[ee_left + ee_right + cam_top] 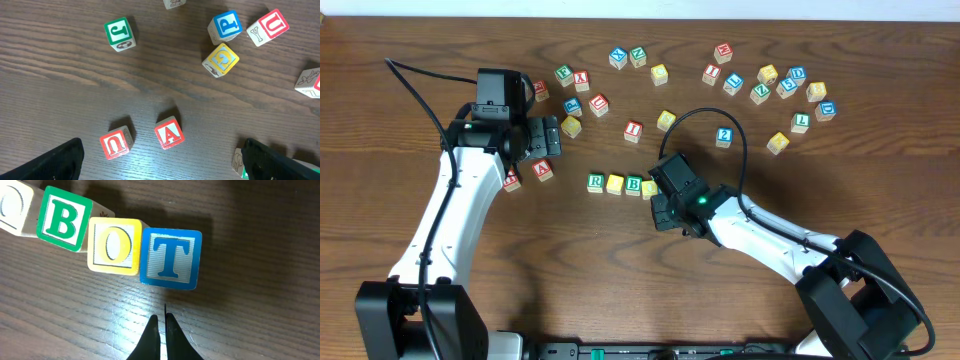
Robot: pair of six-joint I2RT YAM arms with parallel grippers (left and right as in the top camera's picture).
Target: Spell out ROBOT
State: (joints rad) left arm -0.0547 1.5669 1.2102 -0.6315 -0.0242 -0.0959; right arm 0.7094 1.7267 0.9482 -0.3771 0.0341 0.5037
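On the table (880,170) you have two arms: the left arm (450,220) runs up the left side, and the right arm (770,235) angles in from the lower right. Your left gripper (548,137) hangs with its jaws spread wide and nothing between them, above a red A (169,132) and a red U (115,144). Your right gripper (161,322) is pinched closed on nothing, its tips just short of the T (170,259). The word looks finished. Five cubes stand side by side in one row at mid-table: R (596,182), first O (615,184), B (634,185), second O (115,245), then T at the right end, which the gripper hides from overhead. I judge that only backing the right arm away is left. Around the row I count twenty-five loose cubes (778,143), none touching it.
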